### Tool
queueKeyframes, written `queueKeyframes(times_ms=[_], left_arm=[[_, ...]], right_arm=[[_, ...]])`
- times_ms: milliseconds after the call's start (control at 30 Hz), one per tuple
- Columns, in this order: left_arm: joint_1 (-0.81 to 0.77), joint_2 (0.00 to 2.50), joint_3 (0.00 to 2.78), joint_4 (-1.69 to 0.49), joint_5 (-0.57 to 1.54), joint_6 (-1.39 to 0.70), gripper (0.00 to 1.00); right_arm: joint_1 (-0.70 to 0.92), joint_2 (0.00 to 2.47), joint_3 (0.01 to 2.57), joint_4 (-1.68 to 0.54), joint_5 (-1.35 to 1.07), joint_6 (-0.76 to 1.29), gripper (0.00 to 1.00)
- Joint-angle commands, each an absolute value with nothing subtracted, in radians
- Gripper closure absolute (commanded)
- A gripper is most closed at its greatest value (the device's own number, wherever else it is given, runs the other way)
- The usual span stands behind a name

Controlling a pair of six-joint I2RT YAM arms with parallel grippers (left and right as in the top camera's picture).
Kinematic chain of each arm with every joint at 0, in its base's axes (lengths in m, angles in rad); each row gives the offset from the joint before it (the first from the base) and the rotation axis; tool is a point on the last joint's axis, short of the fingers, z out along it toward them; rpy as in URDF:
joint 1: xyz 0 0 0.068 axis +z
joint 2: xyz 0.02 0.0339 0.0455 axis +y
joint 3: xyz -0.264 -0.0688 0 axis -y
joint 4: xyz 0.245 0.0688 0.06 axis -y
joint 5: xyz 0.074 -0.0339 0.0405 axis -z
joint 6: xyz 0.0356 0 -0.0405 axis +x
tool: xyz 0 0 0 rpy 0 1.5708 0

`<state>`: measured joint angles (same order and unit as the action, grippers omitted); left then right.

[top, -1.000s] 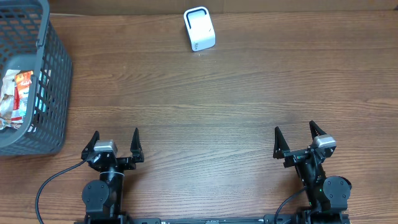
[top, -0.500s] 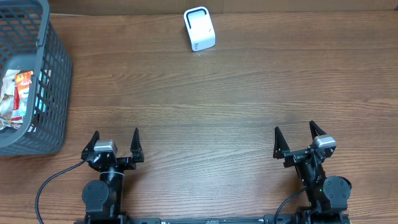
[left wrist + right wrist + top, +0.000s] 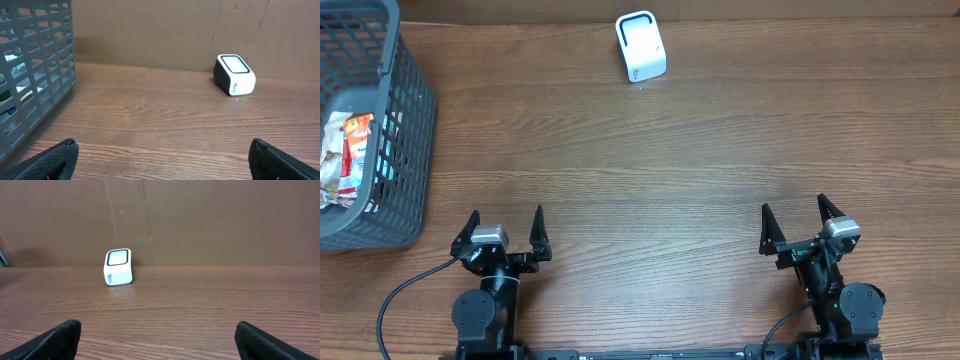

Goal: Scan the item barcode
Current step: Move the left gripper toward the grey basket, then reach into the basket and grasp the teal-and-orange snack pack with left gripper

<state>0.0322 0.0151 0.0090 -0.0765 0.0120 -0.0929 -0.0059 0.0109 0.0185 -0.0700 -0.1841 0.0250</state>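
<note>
Two grippers sit at the bottom edge of the overhead view, both with jaws spread wide and nothing between them. The left gripper (image 3: 506,215) is at the lower left and the right gripper (image 3: 793,205) at the lower right, well apart on the wooden table (image 3: 650,170). A grey basket (image 3: 415,120) fills the upper left corner. Inside it lies a snack packet (image 3: 345,155) with red and white print, its barcode not visible. The white scanner (image 3: 640,46) stands at the top centre, well apart from the basket and from both grippers. From the left wrist, the scanner (image 3: 234,75) shows at the upper right and the basket (image 3: 40,75) at the left.
</note>
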Motion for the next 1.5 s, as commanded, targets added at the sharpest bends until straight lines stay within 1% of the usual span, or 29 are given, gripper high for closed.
queueKeyframes(times_ms=[0, 267, 433, 533, 633, 733, 833, 933, 1100, 1233, 1333, 1467], left_arm=[[0.026, 0.005, 0.005, -0.076, 0.02, -0.067, 0.0], [0.026, 0.005, 0.005, -0.078, 0.024, -0.067, 0.01], [0.026, 0.005, 0.035, -0.093, 0.145, -0.051, 0.0], [0.026, 0.006, 0.116, -0.179, 0.212, -0.067, 0.0], [0.025, 0.026, 0.257, -0.324, 0.22, -0.12, 0.01], [0.025, 0.093, 0.421, -0.457, 0.244, -0.124, 0.0], [0.025, 0.207, 0.602, -0.584, 0.29, -0.123, 0.0], [0.025, 0.377, 0.813, -0.759, 0.289, -0.088, 0.0], [0.025, 0.724, 1.199, -1.128, 0.266, 0.015, 0.0], [0.026, 1.008, 1.536, -1.398, 0.211, 0.023, 0.0], [0.026, 1.164, 1.728, -1.464, 0.214, 0.019, 0.0], [0.026, 1.302, 1.879, -1.456, 0.185, 0.023, 0.0]], right_arm=[[-0.01, 0.003, 0.008, -0.066, -0.185, 0.019, 0.0], [-0.01, 0.003, 0.008, -0.066, -0.185, 0.019, 0.0], [-0.01, 0.003, 0.008, -0.066, -0.185, 0.019, 0.0], [-0.01, 0.003, 0.008, -0.066, -0.185, 0.019, 0.0], [-0.01, 0.003, 0.008, -0.066, -0.185, 0.019, 0.0], [-0.01, 0.003, 0.008, -0.066, -0.185, 0.019, 0.0], [-0.01, 0.003, 0.008, -0.066, -0.185, 0.019, 0.0], [-0.01, 0.003, 0.008, -0.066, -0.185, 0.019, 0.0], [-0.01, 0.003, 0.008, -0.066, -0.185, 0.019, 0.0], [-0.01, 0.003, 0.008, -0.066, -0.185, 0.019, 0.0], [-0.01, 0.003, 0.008, -0.066, -0.185, 0.019, 0.0], [-0.01, 0.003, 0.008, -0.066, -0.185, 0.019, 0.0]])
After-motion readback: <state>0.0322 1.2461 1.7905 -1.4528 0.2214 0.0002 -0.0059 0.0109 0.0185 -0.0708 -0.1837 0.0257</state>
